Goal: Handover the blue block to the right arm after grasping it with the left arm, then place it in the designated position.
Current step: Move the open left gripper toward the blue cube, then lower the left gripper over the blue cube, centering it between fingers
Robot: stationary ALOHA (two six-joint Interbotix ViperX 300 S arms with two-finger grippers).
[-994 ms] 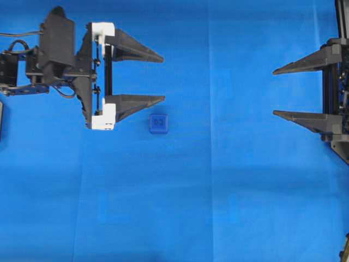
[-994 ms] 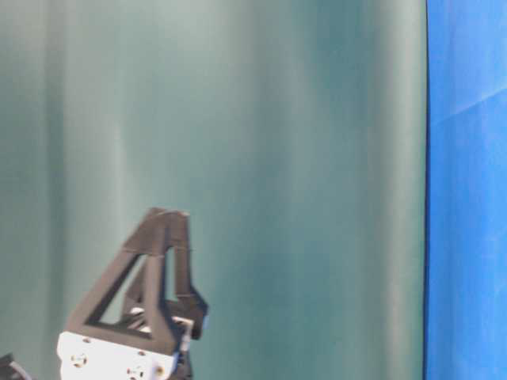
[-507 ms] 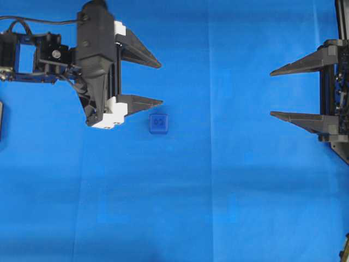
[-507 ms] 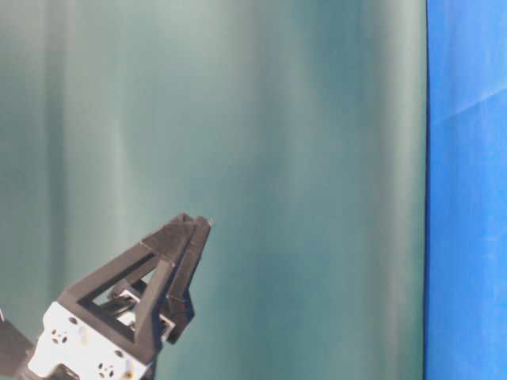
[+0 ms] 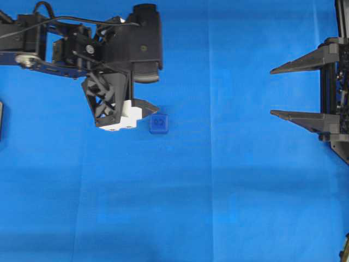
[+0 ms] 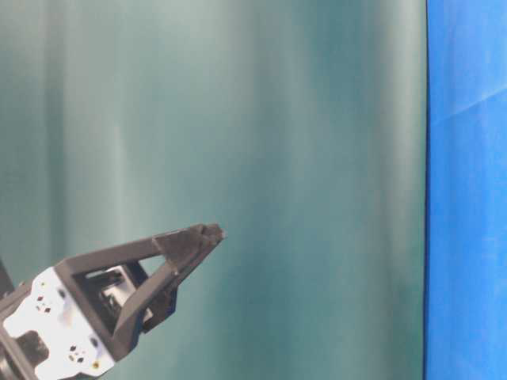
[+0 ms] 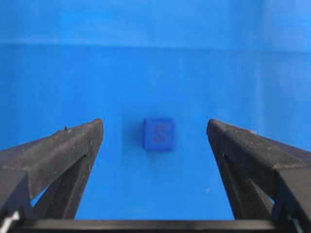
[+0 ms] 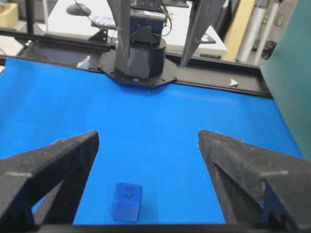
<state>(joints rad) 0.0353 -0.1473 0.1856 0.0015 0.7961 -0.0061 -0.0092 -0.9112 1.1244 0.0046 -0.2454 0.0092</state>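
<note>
the small dark-blue cube with rounded edges (image 5: 158, 124) sits on the bright blue cloth (image 5: 218, 191) that covers the counter, left of the middle in the overhead view, with a faint rounded mark on its top face. nothing touches it.

the left arm's gripper with white plastic brackets (image 5: 143, 82) is tilted steeply down over the cloth just to the left of the cube. in the overhead view its black body hides most of it, and only one pointed black finger (image 5: 146, 105) shows below the white bracket, its tip close to the cube's upper left corner but apart from it. in the left wrist view the cube (image 7: 158, 134) lies on the cloth ahead of the gripper (image 7: 155, 127), centred in the gap between the two fingers, which stand spread wide and released, gripping nothing. the table-level view shows this gripper (image 6: 207, 232) slanting across a dark green backdrop (image 6: 317, 119).

the right arm's all-black gripper (image 5: 272, 91) waits at the right edge of the overhead view, well apart from the cube, its two pointed fingers aimed left and spread wide, released and empty. in the right wrist view the cube (image 8: 127, 201) rests low between its fingers, and the left arm's black base (image 8: 140, 58) stands across the cloth.
</note>
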